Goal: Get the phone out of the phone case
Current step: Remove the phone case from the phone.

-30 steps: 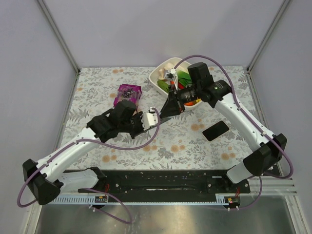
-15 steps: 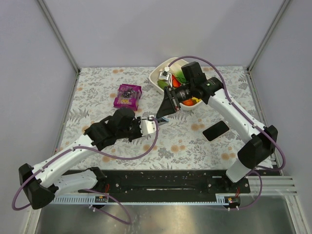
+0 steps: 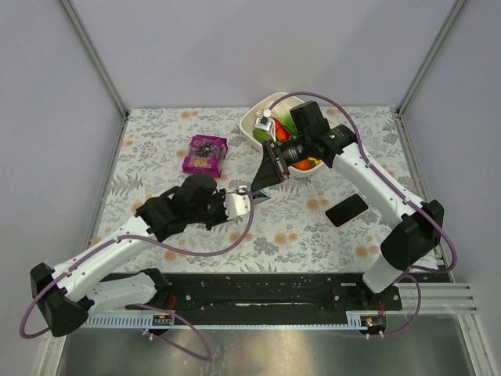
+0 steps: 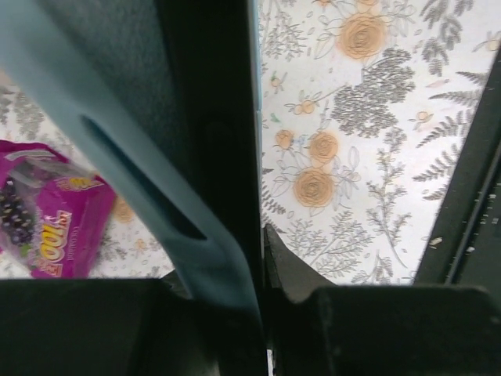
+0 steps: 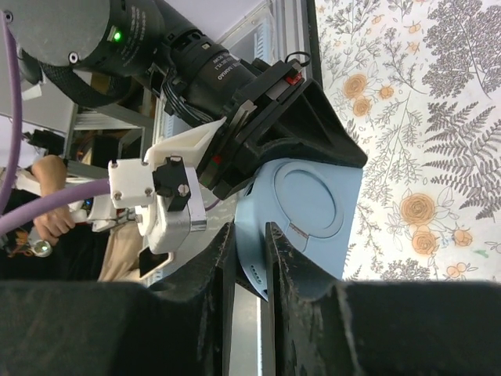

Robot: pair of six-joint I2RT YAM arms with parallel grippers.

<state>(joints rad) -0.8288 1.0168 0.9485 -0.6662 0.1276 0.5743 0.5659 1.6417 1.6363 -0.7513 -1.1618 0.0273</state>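
The black phone (image 3: pixel 346 210) lies flat on the table (image 3: pixel 313 235), well apart from the phone case (image 5: pixel 301 207), on its right and nearer side. It is not the one to take out, and neither set of jaws touches it. What you hold is the pale blue case with the phone still in it, lifted off the table. The left gripper (image 3: pixel 244 197) pinches the case's near end, jaws narrow on its edge. The right gripper (image 5: pixel 249 239) pinches the far end the same way. Ease the phone out of the soft shell. The pink snack bag (image 3: pixel 205 153) lies left of the case, and the bowl (image 3: pixel 254 110) sits just behind it.
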